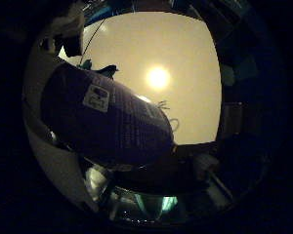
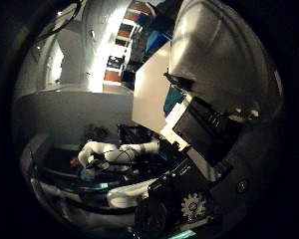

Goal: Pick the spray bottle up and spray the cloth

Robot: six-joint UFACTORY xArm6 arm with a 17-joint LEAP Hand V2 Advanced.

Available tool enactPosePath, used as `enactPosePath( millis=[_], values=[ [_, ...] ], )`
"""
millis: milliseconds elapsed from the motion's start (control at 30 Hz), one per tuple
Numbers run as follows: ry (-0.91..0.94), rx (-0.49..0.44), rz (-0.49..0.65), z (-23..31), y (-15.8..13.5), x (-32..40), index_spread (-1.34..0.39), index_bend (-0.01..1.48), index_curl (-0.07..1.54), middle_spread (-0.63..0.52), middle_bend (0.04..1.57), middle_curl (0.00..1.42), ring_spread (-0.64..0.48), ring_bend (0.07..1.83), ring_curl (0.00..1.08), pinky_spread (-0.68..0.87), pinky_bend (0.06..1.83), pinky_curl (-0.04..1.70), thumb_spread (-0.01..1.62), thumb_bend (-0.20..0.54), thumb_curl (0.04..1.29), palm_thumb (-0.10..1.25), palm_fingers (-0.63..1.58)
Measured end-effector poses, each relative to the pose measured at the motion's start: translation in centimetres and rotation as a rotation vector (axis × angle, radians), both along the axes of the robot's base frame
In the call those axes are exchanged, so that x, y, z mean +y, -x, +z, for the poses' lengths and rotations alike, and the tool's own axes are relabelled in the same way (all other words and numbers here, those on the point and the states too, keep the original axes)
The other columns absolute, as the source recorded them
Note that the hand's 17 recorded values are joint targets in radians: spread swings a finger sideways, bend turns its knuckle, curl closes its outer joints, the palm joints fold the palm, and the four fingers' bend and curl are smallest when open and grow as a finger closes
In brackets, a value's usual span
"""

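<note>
The spray bottle [image 1: 103,112] is dark purple with a white label. It lies close across the palm in the little finger side view and fills much of that view. Its rounded end [image 1: 109,70] points over a beige tabletop [image 1: 186,49]. In the thumb side view a large pale rounded surface of my own hand shows. My hand's black and white fingers [image 2: 194,129] are curled beside it, with a geared part [image 2: 194,206] below.
A bright lamp reflection [image 1: 158,76] shines on the tabletop. The thumb side view shows a room beyond with a pale wall [image 2: 70,105] and lit shelves [image 2: 120,45]. Dark clutter rings the table's edge [image 1: 234,97].
</note>
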State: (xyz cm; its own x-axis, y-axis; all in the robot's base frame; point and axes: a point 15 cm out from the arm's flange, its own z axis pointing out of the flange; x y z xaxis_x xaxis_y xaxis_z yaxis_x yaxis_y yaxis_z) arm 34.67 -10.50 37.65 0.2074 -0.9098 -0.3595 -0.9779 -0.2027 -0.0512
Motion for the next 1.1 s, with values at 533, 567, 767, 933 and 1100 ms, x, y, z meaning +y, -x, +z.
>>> enactPosePath(
  millis=[533, 567, 767, 933, 1100],
  values=[
    [0.543, 0.127, 0.288, -1.4, -1.3, 14.4, -0.18, 1.16, 0.62, -0.08, 1.30, 0.56, -0.15, 1.43, 0.54, -0.24, 1.13, 0.86, 0.95, -0.015, 0.65, 1.09, 1.24],
    [0.575, 0.134, 0.301, -1.6, -1.3, 15.1, -0.17, 1.16, 0.62, -0.08, 1.30, 0.56, -0.16, 1.43, 0.54, -0.24, 1.13, 0.86, 0.95, -0.016, 0.65, 1.09, 1.24],
    [0.733, 0.195, 0.385, -3.8, -1.2, 19.2, -0.17, 1.17, 0.61, -0.08, 1.31, 0.56, -0.16, 1.43, 0.54, -0.24, 1.12, 0.87, 0.95, -0.016, 0.65, 1.08, 1.24],
    [0.808, 0.227, 0.443, -6.0, -0.8, 22.2, -0.18, 1.17, 0.61, -0.08, 1.31, 0.56, -0.16, 1.43, 0.54, -0.24, 1.12, 0.88, 0.96, -0.016, 0.65, 1.08, 1.24],
    [0.858, 0.233, 0.475, -7.0, -0.9, 23.9, -0.18, 1.17, 0.61, -0.08, 1.31, 0.56, -0.16, 1.43, 0.54, -0.24, 1.11, 0.89, 0.96, -0.015, 0.65, 1.07, 1.24]
  ],
)
